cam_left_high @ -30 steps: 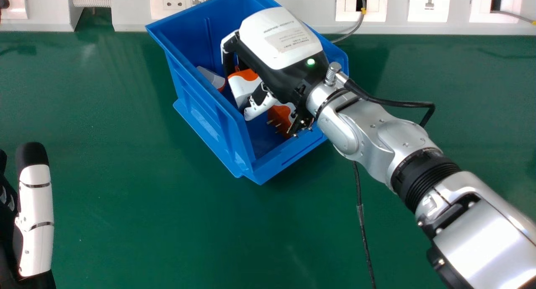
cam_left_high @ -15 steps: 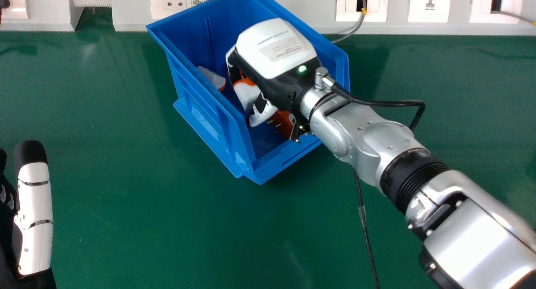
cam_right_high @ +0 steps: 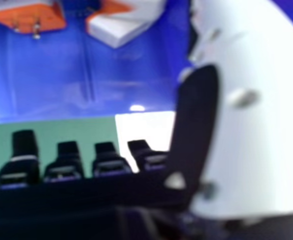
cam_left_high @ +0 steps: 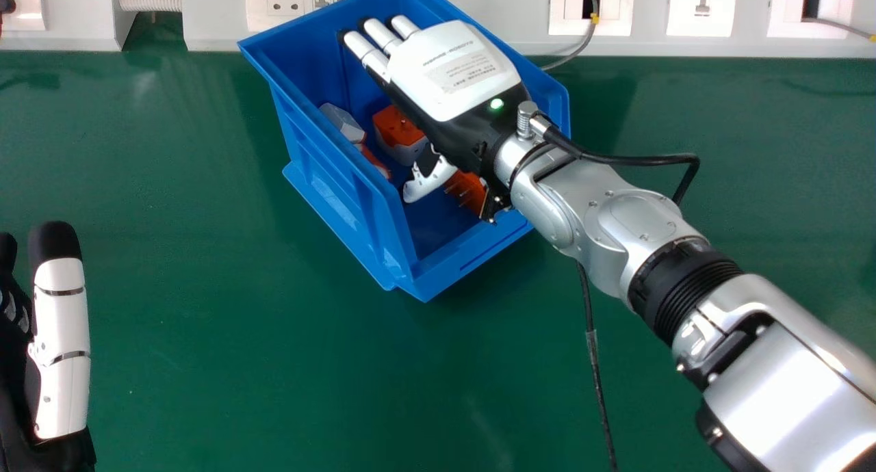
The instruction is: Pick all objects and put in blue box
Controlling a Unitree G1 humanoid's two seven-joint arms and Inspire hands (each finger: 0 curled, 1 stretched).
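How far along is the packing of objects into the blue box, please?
Probably nearly done: an orange-and-white adapter, a pronged orange plug and a pale grey piece lie in the blue box. Nothing seems to be in hand: the right hand is open over them. Left: likely withdrawing it; I cannot tell whether objects wait out of view.
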